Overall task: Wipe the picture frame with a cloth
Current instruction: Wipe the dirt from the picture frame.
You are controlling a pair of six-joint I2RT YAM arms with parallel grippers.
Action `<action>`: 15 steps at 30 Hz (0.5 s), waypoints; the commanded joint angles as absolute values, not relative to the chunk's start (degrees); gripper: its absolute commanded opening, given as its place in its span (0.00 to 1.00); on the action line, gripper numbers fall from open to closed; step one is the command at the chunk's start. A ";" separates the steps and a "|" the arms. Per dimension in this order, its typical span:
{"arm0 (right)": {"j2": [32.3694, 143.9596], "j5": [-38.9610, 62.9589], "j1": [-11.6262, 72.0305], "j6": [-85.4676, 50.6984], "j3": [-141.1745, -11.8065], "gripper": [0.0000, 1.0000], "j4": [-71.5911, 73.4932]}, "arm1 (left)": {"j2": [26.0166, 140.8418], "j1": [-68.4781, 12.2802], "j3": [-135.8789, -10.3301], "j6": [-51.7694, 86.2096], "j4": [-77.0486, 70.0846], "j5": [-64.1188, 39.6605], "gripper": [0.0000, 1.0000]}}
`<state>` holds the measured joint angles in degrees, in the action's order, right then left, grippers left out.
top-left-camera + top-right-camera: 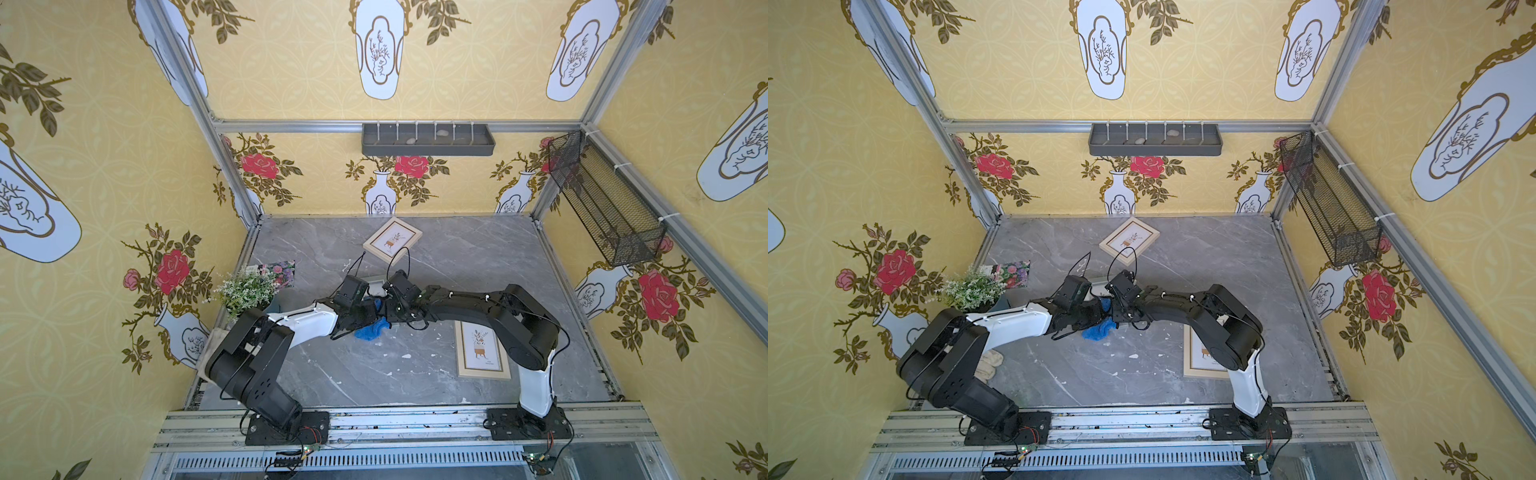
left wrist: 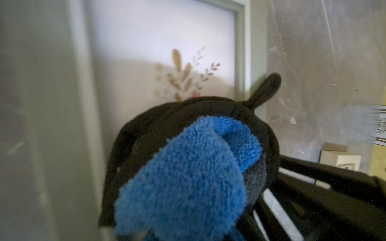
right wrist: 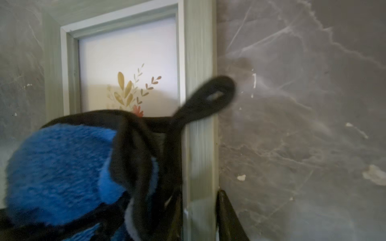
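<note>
A grey-green picture frame (image 3: 200, 83) with a leaf print (image 2: 183, 75) lies on the marble table under both wrists; in a top view only its corner (image 1: 376, 284) shows. My right gripper (image 1: 388, 308) is shut on the frame's side rail, with one black finger (image 3: 227, 217) against the rail's outer face. The other finger is at the rail's inner side, beside the cloth. My left gripper (image 1: 365, 313) is shut on the bright-blue cloth (image 2: 188, 177), which bunches over its jaws and hides them. The cloth's black trim and loop (image 3: 211, 96) rest against the frame. A fold of the cloth hangs onto the table (image 1: 370, 331) (image 1: 1098, 330).
Two more picture frames lie on the table, one at the back (image 1: 392, 240) and one beneath the right arm (image 1: 482, 349). A potted plant (image 1: 249, 289) and a floral card (image 1: 280, 272) stand at the left, with an off-white glove (image 1: 990, 365) nearby. A grey shelf (image 1: 428, 139) and a mesh basket (image 1: 602, 203) hang on the walls.
</note>
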<state>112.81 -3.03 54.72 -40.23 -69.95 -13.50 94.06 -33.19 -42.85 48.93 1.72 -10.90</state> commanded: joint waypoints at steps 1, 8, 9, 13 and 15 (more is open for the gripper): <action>113.56 -3.95 54.93 -40.57 -69.63 0.15 -19.81 | 99.30 -33.49 -45.04 50.95 4.48 -15.19 0.00; 113.38 -4.31 55.87 -41.37 -69.45 0.15 -19.69 | 103.41 -28.38 -51.91 48.37 5.48 -14.12 0.00; 113.46 -4.23 55.92 -41.40 -69.44 0.15 -19.66 | 103.83 -27.15 -52.89 47.63 6.17 -13.87 0.00; 113.64 -4.31 55.96 -40.98 -69.93 0.15 -19.94 | 105.39 -21.79 -57.98 43.35 10.39 -9.90 0.00; 113.45 -4.55 55.87 -40.95 -69.79 0.15 -20.02 | 105.97 -19.62 -59.42 41.91 12.11 -7.92 0.00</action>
